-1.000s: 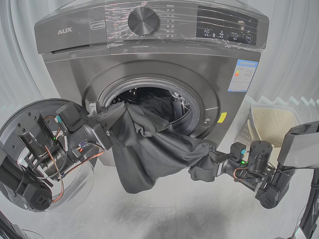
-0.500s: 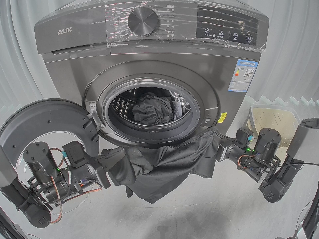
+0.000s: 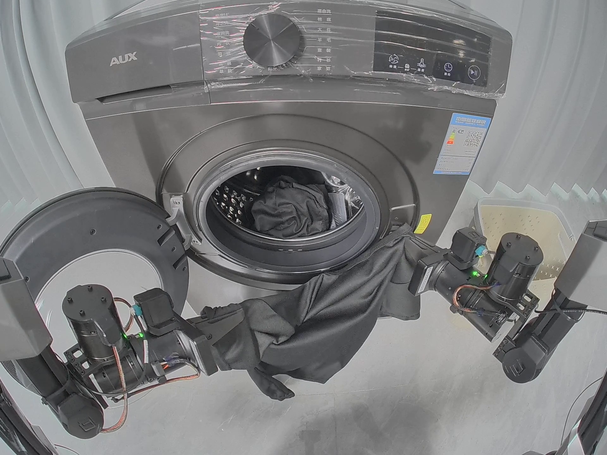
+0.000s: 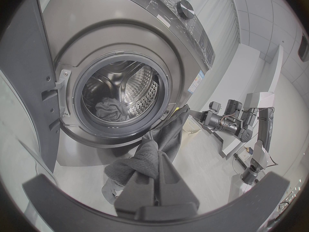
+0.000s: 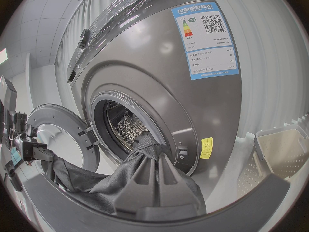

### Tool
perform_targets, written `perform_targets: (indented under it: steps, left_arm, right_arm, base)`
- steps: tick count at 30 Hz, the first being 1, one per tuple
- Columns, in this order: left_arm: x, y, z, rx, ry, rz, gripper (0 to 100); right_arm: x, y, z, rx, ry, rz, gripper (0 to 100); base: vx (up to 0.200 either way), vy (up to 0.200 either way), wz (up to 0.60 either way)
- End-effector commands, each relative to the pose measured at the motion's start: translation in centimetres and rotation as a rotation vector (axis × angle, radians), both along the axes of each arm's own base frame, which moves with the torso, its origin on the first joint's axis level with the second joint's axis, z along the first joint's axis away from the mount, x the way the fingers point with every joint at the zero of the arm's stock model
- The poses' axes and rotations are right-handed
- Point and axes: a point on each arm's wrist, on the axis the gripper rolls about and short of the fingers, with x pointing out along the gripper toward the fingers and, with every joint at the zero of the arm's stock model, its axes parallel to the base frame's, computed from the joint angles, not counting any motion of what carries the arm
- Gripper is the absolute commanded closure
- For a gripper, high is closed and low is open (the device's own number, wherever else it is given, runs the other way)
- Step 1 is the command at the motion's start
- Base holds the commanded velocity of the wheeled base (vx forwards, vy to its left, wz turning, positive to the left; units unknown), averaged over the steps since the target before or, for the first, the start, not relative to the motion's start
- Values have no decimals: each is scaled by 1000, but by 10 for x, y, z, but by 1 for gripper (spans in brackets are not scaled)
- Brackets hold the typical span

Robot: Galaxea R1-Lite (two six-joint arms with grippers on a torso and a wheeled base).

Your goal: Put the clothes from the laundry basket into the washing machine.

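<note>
Head view: left end effector (image 3: 218, 344) and right end effector (image 3: 414, 266) are both clamping the dark garment (image 3: 329, 314). It is hanging stretched between them, below the washing machine (image 3: 190, 96) opening and outside the drum (image 3: 232, 202). Another dark item (image 3: 291, 208) is lying inside. Laundry basket (image 3: 544, 222) is standing beside the right arm.

Left wrist view: fingers (image 4: 172, 178) are pinching a bunched corner.

Right wrist view: the other end is being pinched shut near the opening's lower rim.

Loading is underway. The next move is likely calling for letting go of the left end while the right end effector keeps its hold.
</note>
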Motion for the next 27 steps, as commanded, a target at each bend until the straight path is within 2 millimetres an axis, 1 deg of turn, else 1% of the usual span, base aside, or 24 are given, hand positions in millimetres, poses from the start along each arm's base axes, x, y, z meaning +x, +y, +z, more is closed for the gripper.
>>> perform_targets:
  steps: [1,5,6,9,13,17,18,21,27]
  left_arm:
    - [3,0,-5,8,19,8,100]
    - [1,0,-8,16,35,3,100]
    - [1,0,-9,20,39,2,0]
    - [1,0,-11,22,49,2,0]
    - [1,-1,-22,48,87,0,0]
    - [1,-2,-24,56,95,-4,0]
    - [2,-2,-24,53,95,-7,0]
    - [3,-3,-24,53,95,-7,0]
    - [18,-12,-33,56,100,-8,0]
  right_arm:
    - [-1,0,0,2,0,1,100]
    - [-1,1,1,3,-4,3,100]
    - [-1,1,2,4,-6,5,100]
    - [0,3,4,8,-14,8,100]
    - [-1,6,9,19,-32,19,100]
    - [1,7,12,26,-46,22,100]
    - [-1,9,16,33,-58,36,100]
    - [-4,12,19,36,-67,51,100]
    - [-18,25,36,68,-114,104,100]
  base:
    - [0,0,0]
    - [0,0,0]
    - [0,0,0]
    - [0,0,0]
    - [0,0,0]
    - [0,0,0]
    - [0,0,0]
    - [0,0,0]
    - [0,0,0]
